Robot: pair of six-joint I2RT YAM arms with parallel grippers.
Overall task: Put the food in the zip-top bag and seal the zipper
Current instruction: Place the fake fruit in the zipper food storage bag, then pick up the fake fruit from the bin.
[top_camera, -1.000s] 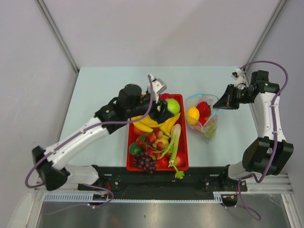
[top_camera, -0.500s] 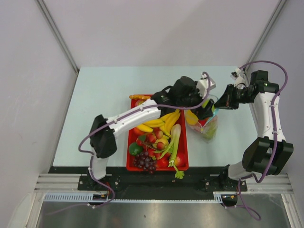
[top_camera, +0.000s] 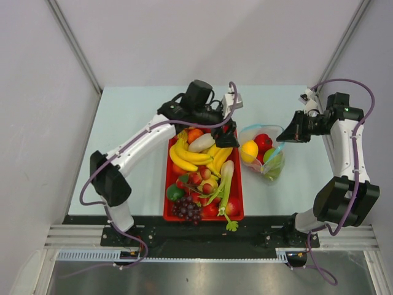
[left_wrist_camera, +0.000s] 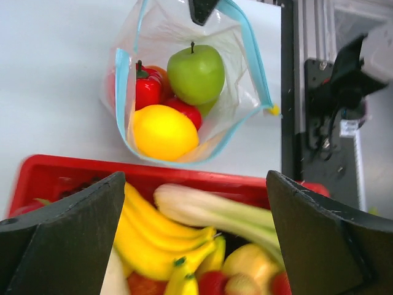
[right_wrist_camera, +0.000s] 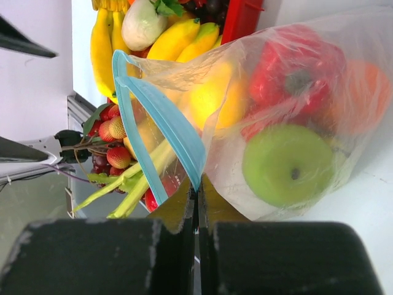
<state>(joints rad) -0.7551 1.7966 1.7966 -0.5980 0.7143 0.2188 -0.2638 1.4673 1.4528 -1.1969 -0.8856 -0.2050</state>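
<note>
The clear zip-top bag (top_camera: 265,153) stands open on the table to the right of the red tray (top_camera: 166,184). It holds a green apple (left_wrist_camera: 196,74), a yellow lemon (left_wrist_camera: 163,132) and red fruit (left_wrist_camera: 147,89). My right gripper (right_wrist_camera: 197,195) is shut on the blue-teal zipper strip (right_wrist_camera: 166,123) at the bag's rim and holds the mouth up; it also shows in the top view (top_camera: 290,133). My left gripper (top_camera: 228,133) is open and empty above the tray's far right corner, over bananas (left_wrist_camera: 153,233). More food (top_camera: 196,178) fills the tray.
A celery stalk (top_camera: 226,184) and grapes (top_camera: 187,209) lie in the tray's near half. The right arm's cable (top_camera: 344,86) loops over the table's far right corner. Grey walls enclose the table on three sides.
My left gripper carried the green apple from the tray to the bag, let it go inside, and swung back over the tray's far end, now empty. The right gripper held still.
</note>
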